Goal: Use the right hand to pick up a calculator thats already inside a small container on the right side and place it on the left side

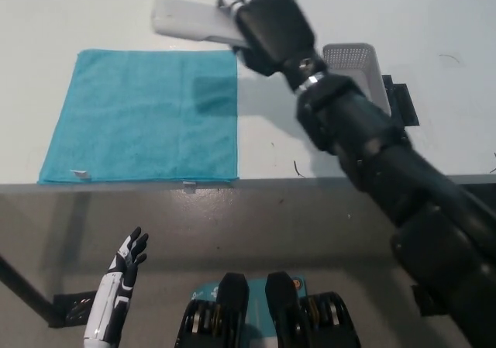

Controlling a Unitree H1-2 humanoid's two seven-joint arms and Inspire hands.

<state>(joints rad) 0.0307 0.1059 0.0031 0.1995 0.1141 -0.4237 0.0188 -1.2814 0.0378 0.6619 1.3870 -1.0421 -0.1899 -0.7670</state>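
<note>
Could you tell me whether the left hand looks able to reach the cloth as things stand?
Probably not: the left hand is held level in front of the table edge, open, well short of the cloth. Nothing blocks it, though.

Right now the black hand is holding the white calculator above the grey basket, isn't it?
Not quite. The head view shows the black right hand holding the white calculator near the far right corner of the blue cloth, well left of the grey basket.
</note>
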